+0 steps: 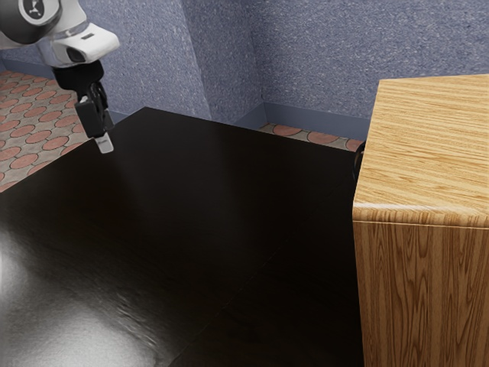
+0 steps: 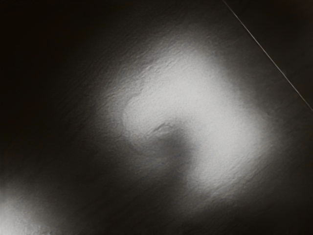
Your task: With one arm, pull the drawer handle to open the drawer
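A wooden drawer cabinet (image 1: 424, 222) stands on the dark table (image 1: 214, 229) at the exterior view's right. On its side facing the arm, near the top, a small dark handle (image 1: 357, 161) sticks out; the drawer front itself is turned away from the camera. My gripper (image 1: 105, 144) hangs at the exterior view's upper left, above the table's far corner, pointing down and holding nothing. It is far from the cabinet, with most of the table's width between them. In the wrist view the glossy tabletop (image 2: 161, 127) lies straight below the hand.
A thin seam (image 2: 266, 51) crosses the tabletop. Blue walls (image 1: 306, 53) close the room behind the table, and a patterned tile floor (image 1: 30, 115) shows past the table's far edge. Bare table surface stretches between the gripper and the cabinet.
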Controlling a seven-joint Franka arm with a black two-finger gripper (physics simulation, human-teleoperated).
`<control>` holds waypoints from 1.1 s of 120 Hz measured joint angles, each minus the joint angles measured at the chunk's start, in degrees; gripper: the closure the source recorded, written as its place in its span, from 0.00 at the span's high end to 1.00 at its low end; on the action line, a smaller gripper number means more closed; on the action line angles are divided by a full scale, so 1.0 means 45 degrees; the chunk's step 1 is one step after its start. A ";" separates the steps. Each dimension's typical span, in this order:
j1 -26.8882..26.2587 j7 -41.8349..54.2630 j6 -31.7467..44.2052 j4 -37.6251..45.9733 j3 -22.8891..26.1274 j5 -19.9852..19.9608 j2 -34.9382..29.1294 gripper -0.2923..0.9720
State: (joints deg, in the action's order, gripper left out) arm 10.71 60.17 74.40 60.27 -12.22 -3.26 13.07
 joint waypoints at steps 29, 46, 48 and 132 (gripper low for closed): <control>-0.0327 0.0231 0.0075 0.1852 0.0443 -0.0225 -0.1616 0.77; 0.0497 0.1161 0.0341 0.3645 0.1445 -0.0001 -0.2995 0.77; 0.0572 0.1392 0.0459 0.3706 0.1518 0.0046 -0.3011 0.77; -0.0644 1.5706 0.6469 0.4504 0.4693 -0.2494 -0.1935 0.72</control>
State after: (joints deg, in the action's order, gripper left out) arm 7.81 130.85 103.52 80.54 8.90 -14.49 4.36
